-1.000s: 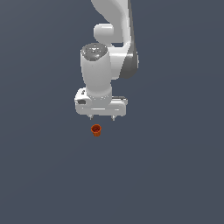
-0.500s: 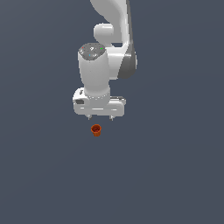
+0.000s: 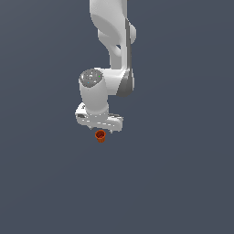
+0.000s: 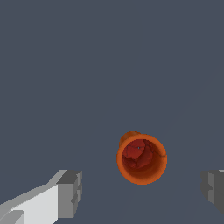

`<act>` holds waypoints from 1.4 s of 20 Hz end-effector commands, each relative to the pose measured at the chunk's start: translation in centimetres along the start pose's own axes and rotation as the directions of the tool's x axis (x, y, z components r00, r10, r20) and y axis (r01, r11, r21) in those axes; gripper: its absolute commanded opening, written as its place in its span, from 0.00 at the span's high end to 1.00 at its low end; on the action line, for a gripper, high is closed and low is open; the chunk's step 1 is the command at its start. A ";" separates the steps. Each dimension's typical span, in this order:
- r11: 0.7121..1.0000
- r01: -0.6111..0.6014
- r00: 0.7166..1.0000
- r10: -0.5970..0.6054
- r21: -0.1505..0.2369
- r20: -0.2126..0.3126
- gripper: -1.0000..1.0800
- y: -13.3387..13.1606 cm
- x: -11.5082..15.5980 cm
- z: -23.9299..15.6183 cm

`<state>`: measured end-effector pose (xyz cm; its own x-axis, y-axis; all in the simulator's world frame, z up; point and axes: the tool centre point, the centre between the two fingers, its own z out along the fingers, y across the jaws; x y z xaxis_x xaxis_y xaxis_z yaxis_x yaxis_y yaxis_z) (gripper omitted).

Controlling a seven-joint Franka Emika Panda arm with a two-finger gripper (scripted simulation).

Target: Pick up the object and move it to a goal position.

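1. one small orange-red tapered cup [image 3: 100,135] is seen standing just below the white robot gripper [image 3: 101,129].
2. two grey fingertips [image 4: 70,194] are spread wide apart, with the cup lying between them, ungrasped.

The small tapered cup [image 3: 100,135] is orange-red on its outer wall. In the wrist view the cup [image 4: 141,159] shows a bright orange round rim and a darker, mottled red interior with irregular patches. The robot arm [image 3: 112,41] is glossy white along its links, with a mid-grey panel at the elbow joint and a light grey, speckled cap on the wrist housing. The white gripper [image 3: 101,129] matches the arm body, with small dark marks on its side. In the wrist view one gripper finger [image 4: 70,194] has a white shank and a flat mid-grey pad. The surrounding surface [image 3: 183,183] is a uniform dark slate blue-grey without pattern.
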<state>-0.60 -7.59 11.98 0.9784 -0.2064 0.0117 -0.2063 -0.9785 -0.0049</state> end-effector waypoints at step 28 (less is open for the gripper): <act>0.998 -0.069 0.998 0.069 -0.006 0.011 1.00 1.4 -0.7 8.2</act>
<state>-1.51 -8.75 3.87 0.9619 -0.2733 -0.0004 -0.2733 -0.9619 0.0001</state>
